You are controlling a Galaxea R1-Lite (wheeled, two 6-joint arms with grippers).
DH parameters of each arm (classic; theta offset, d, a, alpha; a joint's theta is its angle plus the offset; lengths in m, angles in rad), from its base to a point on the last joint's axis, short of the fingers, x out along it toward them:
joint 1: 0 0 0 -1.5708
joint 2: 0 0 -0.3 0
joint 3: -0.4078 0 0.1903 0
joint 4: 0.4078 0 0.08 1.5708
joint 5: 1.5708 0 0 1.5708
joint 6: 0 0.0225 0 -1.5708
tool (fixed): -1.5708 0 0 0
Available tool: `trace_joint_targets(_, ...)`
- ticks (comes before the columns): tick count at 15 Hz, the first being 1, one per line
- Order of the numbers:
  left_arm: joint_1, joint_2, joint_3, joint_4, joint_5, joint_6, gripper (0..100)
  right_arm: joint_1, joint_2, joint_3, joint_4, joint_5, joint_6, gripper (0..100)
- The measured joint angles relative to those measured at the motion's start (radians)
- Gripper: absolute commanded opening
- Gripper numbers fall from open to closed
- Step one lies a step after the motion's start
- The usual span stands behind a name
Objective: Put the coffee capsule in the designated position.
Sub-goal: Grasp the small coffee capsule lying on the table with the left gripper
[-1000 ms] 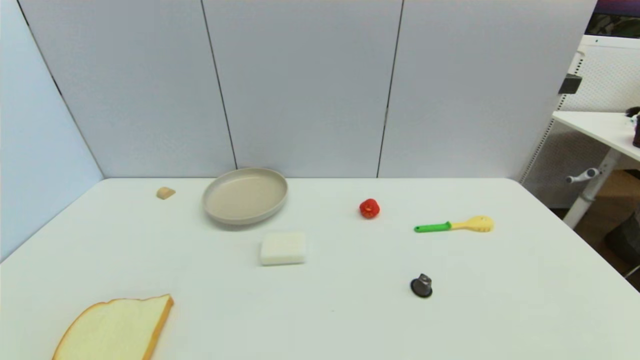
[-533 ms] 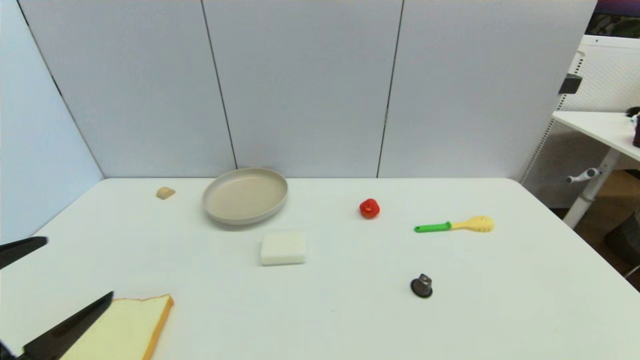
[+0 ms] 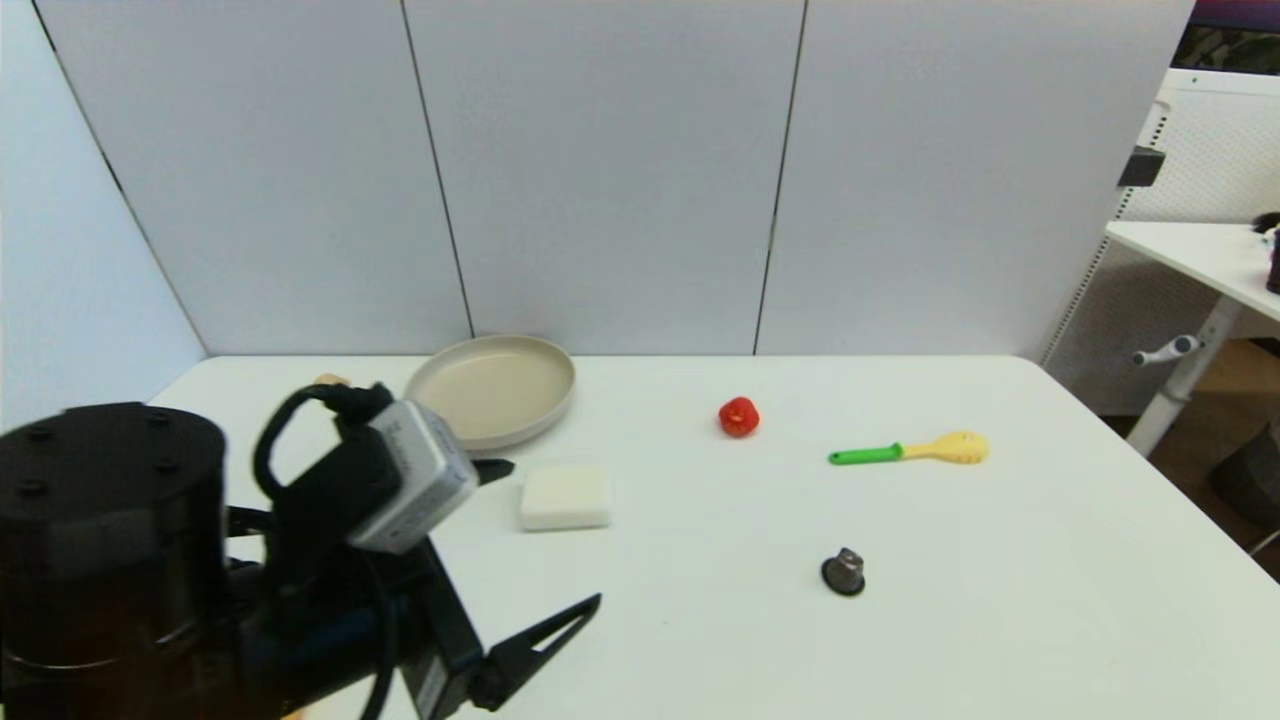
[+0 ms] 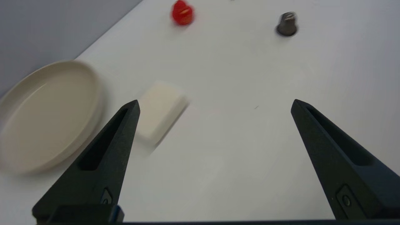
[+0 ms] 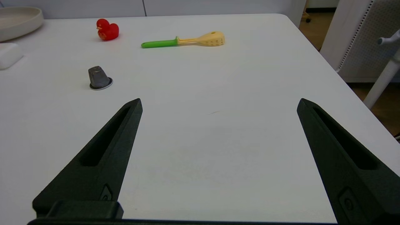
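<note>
On the right half of the white table [image 3: 1050, 600], toward my side, the coffee capsule [image 3: 843, 572] stands with its wide rim down and its narrow end up, and nothing touches it. It is dark grey and small (smaller than the red toy duck [image 3: 739, 416], which sits farther back and a little to the left). To the right of the duck lies a toy spatula [image 3: 908, 450] with a green handle and a yellow head, well apart from the capsule. A white block [image 3: 565, 497] lies near the middle of the table, and just behind it to the left is the round beige plate [image 3: 490, 390].

My left gripper [image 3: 545, 545] hangs over the left front part of the table, with its fingers spread wide and nothing between them. One fingertip [image 3: 590, 602] points toward the capsule but stays well apart from it, and the other tip [image 3: 500, 467] shows just beside the white block. In my left wrist view the capsule [image 4: 286, 24] appears far ahead of the fingers.

My right gripper [image 5: 218, 103] is low over the right front of the table, fingers also wide and holding nothing, with the capsule [image 5: 98, 78] ahead of it and off to one side.
</note>
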Motion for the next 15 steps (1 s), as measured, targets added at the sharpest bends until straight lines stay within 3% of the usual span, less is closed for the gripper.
trace_joint_targets(4, -0.093, 0.241, -0.013, -0.225, -0.053, -0.016, 100, 0.0, 0.0, 0.0, 0.0, 0.0, 0.0, 100)
trace_joint_targets(10, -0.146, 0.563, -0.095, -0.542, -0.072, -0.093, 100, 0.0, 0.0, 0.0, -0.001, 0.0, 0.0, 100)
trace_joint_targets(15, -0.195, 0.721, -0.291, -0.555, -0.057, -0.207, 100, 0.0, 0.0, 0.0, 0.0, 0.0, 0.0, 100)
